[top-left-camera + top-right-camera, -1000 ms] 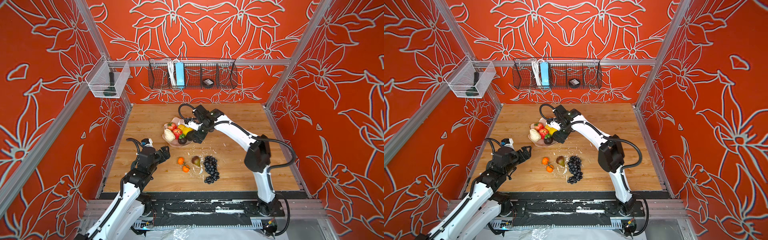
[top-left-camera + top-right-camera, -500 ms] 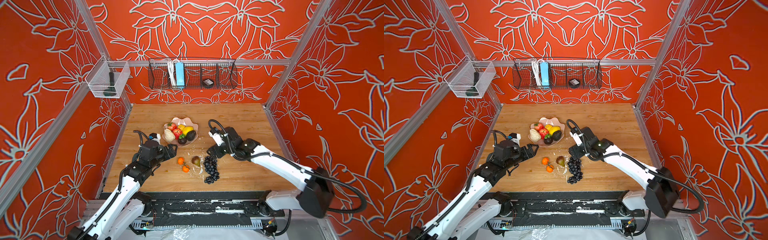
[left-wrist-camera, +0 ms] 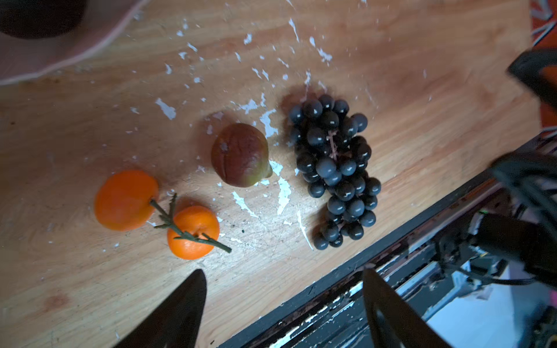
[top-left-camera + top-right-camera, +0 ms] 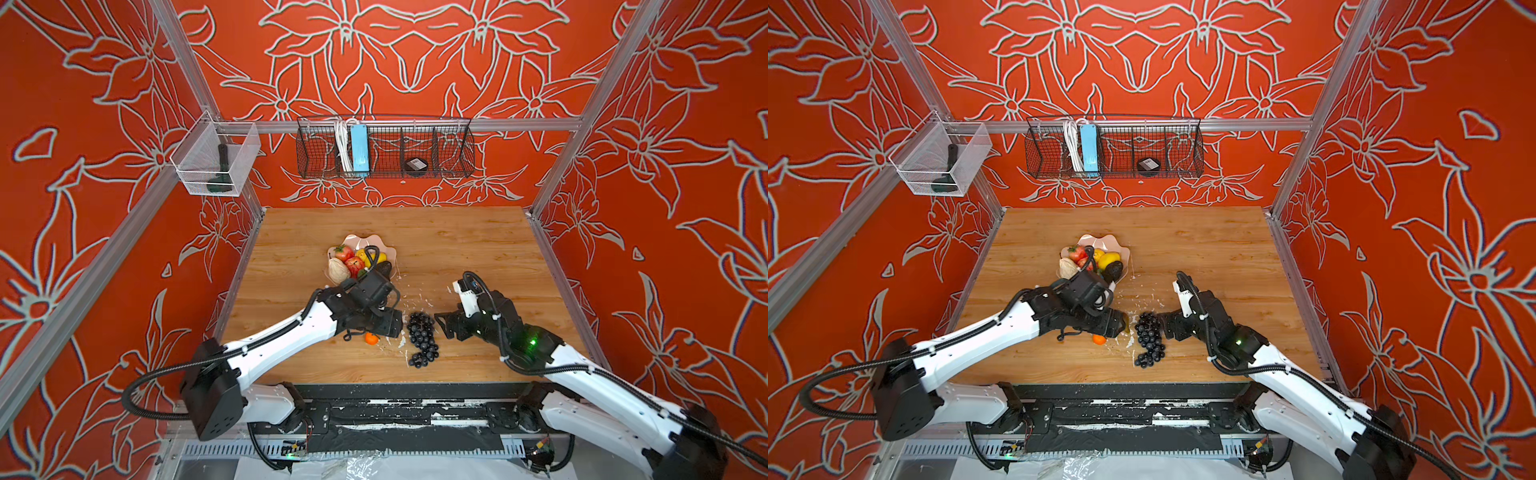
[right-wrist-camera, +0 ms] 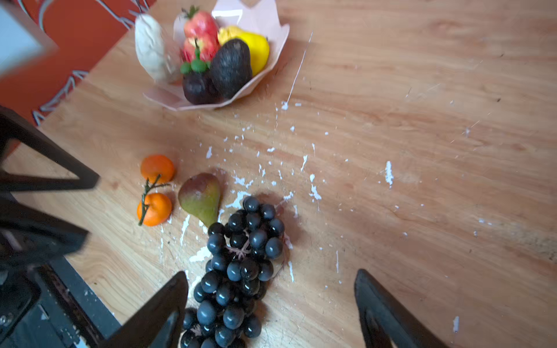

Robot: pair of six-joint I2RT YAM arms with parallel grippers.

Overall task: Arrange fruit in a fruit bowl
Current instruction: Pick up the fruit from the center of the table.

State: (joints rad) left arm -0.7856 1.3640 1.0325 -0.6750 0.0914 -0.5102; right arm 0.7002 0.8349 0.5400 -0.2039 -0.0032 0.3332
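Red floral walls close round a wooden bench. The pink fruit bowl sits left of centre toward the far side, already carrying round red fruits, a lemon and an avocado. Loose near the front edge lie, from left to right, two oranges joined by a twig, a pear and a grape bunch, each just beside the next. The left fingers stand wide apart and empty above the oranges and pear. The right fingers are equally spread, holding nothing, just right of the grapes. The bunch lies with its long axis running near to far, and in the right wrist view it sits lengthwise close against one finger rather than centred in the gap. So the right arm looks nearer the grapes but probably needs a small shift left to straddle their narrow width. The left arm is better placed for the oranges or pear, and is nearer the bowl.
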